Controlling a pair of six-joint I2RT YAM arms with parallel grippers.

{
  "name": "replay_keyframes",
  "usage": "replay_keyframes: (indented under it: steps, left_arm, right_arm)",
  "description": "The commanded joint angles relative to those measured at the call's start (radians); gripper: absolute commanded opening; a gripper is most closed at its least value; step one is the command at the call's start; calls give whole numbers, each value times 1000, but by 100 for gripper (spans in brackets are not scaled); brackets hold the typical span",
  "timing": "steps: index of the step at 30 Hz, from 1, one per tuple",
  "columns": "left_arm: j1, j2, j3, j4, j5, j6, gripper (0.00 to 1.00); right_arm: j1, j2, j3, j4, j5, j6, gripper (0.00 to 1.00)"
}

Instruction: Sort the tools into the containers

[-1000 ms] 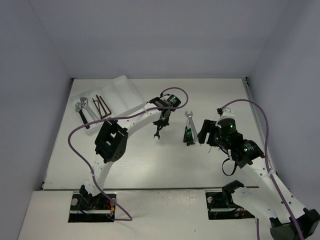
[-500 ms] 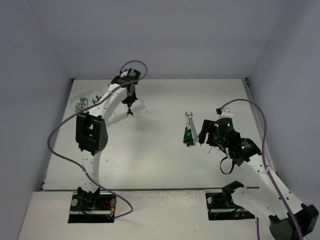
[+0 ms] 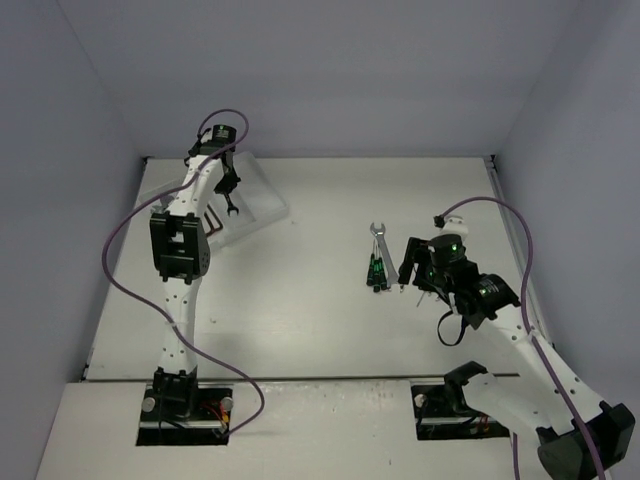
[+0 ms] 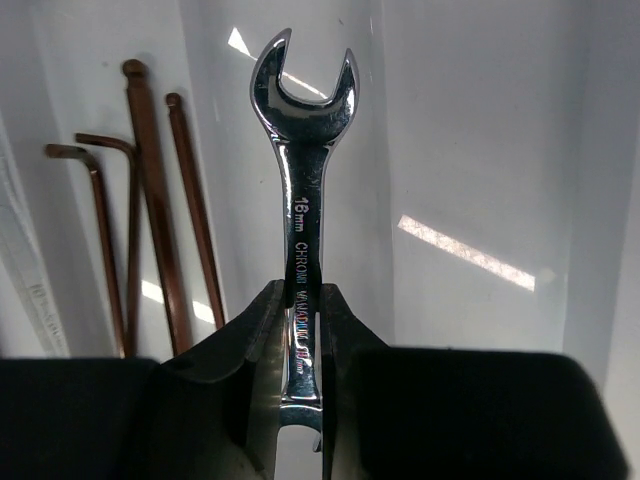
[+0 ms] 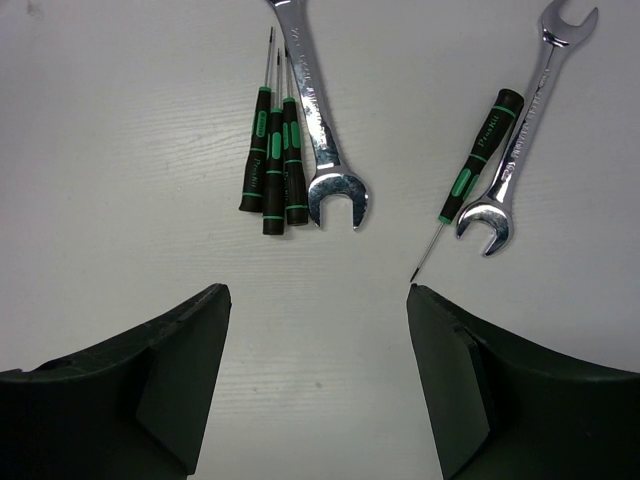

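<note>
My left gripper [image 3: 229, 206] is shut on a silver open-end wrench [image 4: 300, 150] marked 16 mm. It holds the wrench over a compartment of the white tray [image 3: 262, 194] at the back left. In the left wrist view [image 4: 303, 305] the wrench points along a bare tray channel [image 4: 480, 150]. Dark brown hex keys [image 4: 150, 200] lie in the channel to its left. My right gripper [image 3: 408, 266] is open and empty, hovering [image 5: 313, 300] just short of three green-marked screwdrivers [image 5: 272, 165], a silver wrench [image 5: 315, 110], a lone screwdriver [image 5: 478, 160] and another wrench [image 5: 525, 130].
The loose tools lie in a cluster [image 3: 376, 262] on the table right of centre. The left arm and its purple cable [image 3: 120, 250] arch over the left side. Grey walls close in the table on three sides.
My left arm has swung from the table's middle to the back left, carrying the wrench over the tray. My right gripper has barely moved.
</note>
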Motion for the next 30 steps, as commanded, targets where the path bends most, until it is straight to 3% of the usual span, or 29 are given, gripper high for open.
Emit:
replay_keyframes:
  steps: [1,3,13,17,25,30]
  left_arm:
    - [23,12,105,11,48,27,0]
    - [23,22,122,15,58,41,0]
    - [11,-132,9,74,87,64,61]
    - [-24,-220,-44,72,136,73,65]
    - [-215,-453,-251,71,266,142,65]
    - [-330,-571,-422,73,326,174,65]
  right_arm:
    - [-6,35,42,25,59,27,68]
    - [-7,49,41,25,66,28,68]
    - [-11,260,126,32,83,-67,65]
    - [-56,360,164,36,115,-53,54]
    - [-268,524,186,45,211,86,39]
    - [-349,622,214,75,174,89,36]
